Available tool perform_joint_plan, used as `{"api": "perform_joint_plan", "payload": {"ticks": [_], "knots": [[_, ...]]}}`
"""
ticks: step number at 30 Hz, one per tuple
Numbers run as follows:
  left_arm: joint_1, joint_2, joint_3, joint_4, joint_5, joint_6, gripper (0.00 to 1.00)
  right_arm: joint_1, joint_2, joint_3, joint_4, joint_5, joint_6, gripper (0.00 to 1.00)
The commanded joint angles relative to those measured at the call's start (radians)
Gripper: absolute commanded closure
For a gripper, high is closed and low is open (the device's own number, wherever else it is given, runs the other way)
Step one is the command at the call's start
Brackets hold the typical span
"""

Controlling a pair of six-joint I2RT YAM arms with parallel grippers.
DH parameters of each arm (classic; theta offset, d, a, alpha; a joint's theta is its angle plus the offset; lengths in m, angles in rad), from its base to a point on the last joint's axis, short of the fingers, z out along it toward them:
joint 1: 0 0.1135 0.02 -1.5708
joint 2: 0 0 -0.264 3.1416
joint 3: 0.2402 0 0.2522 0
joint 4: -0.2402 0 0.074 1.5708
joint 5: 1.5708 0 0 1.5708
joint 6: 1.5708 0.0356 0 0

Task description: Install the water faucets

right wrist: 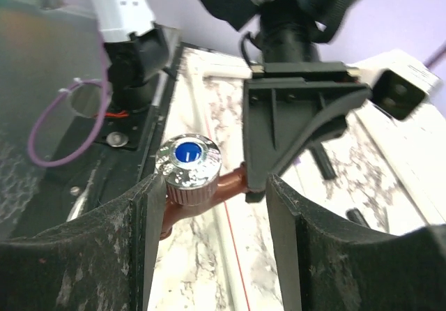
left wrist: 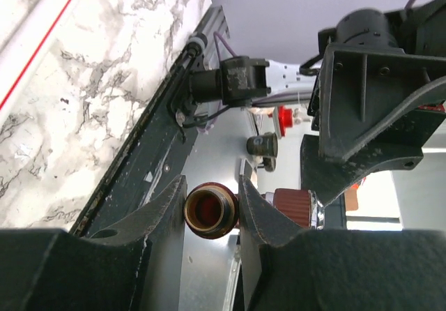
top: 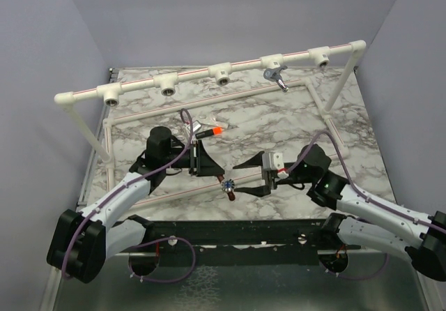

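Note:
The copper-coloured water faucet point(top: 226, 184) hangs above the table's front middle, between the two arms. My left gripper point(left wrist: 212, 187) is shut on its threaded brass end point(left wrist: 211, 210), both fingers pressed against it. In the right wrist view its chrome knob with a blue cap point(right wrist: 188, 163) sits beside my right gripper's point(right wrist: 210, 189) left finger. A wide gap shows on the other side, so that gripper is open around the faucet. The chrome water faucet point(top: 279, 79) hangs from a tee fitting on the far pipe rail.
A white pipe frame point(top: 209, 74) with several tee sockets spans the back of the marble table point(top: 348, 137). A lower pipe point(top: 174, 110) with a red stripe runs in front of it. An orange-capped marker point(top: 209, 130) lies behind my left gripper. The black table edge point(top: 230, 231) is close below.

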Motion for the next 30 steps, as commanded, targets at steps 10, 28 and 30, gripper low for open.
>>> {"api": "perform_joint_plan", "payload": {"ticks": [10,28,30], "knots": [[0.008,-0.144,-0.036,0.051,-0.318,-0.191,1.0,-0.006,-0.242,-0.179,0.063,0.413,0.313,0.35],[0.008,-0.471,-0.146,-0.06,-0.708,-0.559,1.0,-0.007,-0.012,-0.168,0.332,0.377,0.24,0.35],[0.008,-0.496,-0.149,-0.08,-0.728,-0.582,1.0,-0.005,0.032,-0.139,0.345,0.356,0.216,0.35]]}}
